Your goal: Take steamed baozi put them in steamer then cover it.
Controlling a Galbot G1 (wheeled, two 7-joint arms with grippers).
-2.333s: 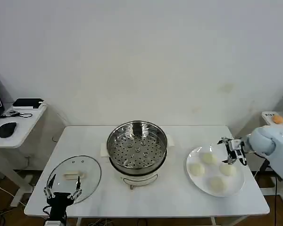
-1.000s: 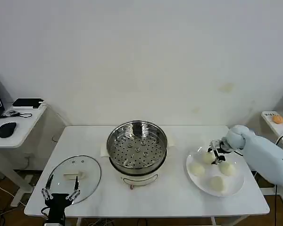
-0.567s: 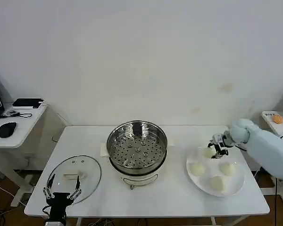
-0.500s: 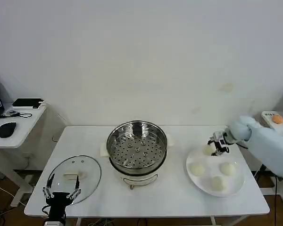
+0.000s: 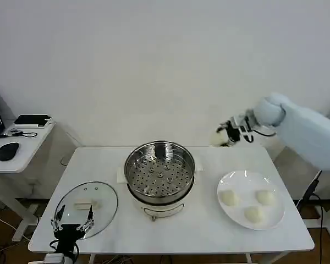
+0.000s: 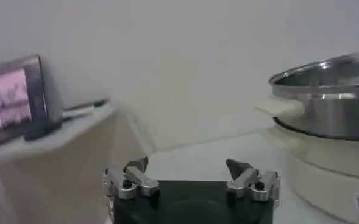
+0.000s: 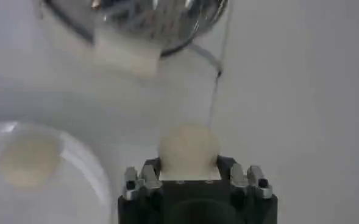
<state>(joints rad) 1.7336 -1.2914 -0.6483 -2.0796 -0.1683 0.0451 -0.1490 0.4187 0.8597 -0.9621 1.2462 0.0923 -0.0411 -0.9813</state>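
Now the right gripper (image 5: 226, 135), clamped on one steamed baozi (image 5: 218, 138), hangs up beyond the steamer (image 5: 160, 170), to its right; the open pot lies leftward and below. Left gripper (image 5: 71, 225) idles open by the cover (image 5: 86, 202).

We see a white table (image 5: 203, 231) standing against a plain white wall (image 5: 154, 66). On its right side lies a flat white plate (image 5: 239, 217). To the left, close to the table, stands a small white side desk (image 5: 22, 148). On it rest a black computer mouse (image 5: 8, 150) and a dark flat device (image 5: 32, 120) near the wall. Cables (image 5: 0, 231) trail on the floor below.
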